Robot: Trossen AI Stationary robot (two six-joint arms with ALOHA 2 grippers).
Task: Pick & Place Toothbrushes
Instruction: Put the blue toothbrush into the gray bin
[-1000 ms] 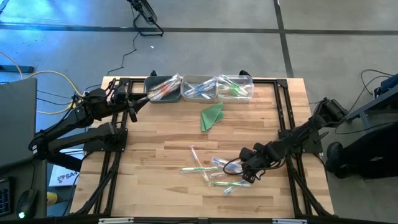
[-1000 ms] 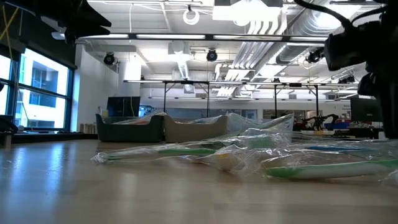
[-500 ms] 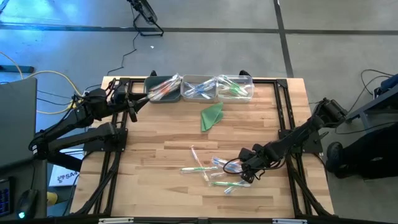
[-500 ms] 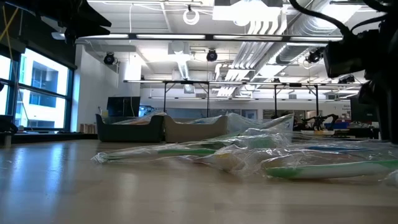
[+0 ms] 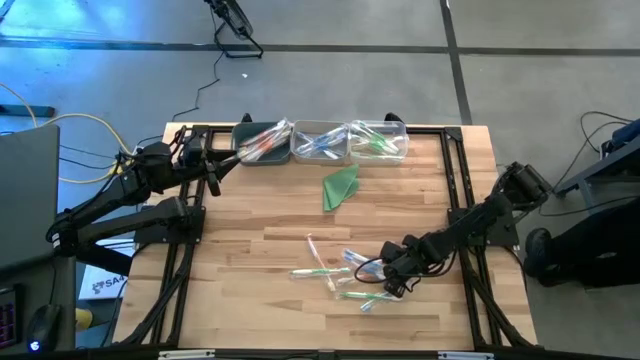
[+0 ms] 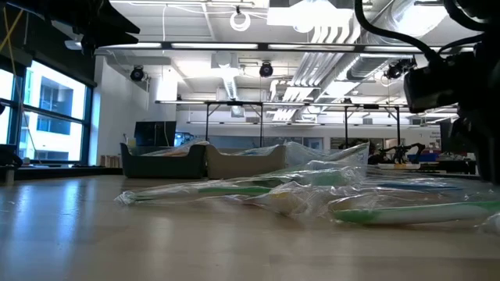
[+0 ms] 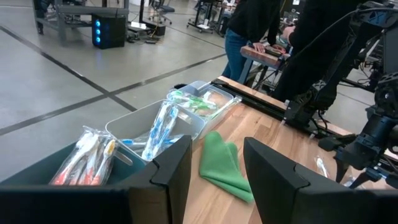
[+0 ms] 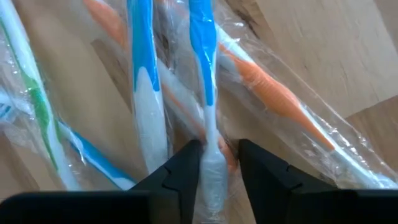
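Right claw [image 8: 217, 163]: fingers straddling a blue-and-white wrapped plastic toothbrush [image 8: 204, 93] on the wooden table [image 5: 250, 225], not clamped. Left claw [image 7: 214, 162]: spread, empty, near the bins.

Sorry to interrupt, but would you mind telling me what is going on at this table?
The robot is sorting wrapped toothbrushes from a loose pile on the table into three bins at the far edge. The right gripper is down in the pile, its fingers straddling a blue toothbrush. The left gripper waits open near the bins, by the dark green one on the left.
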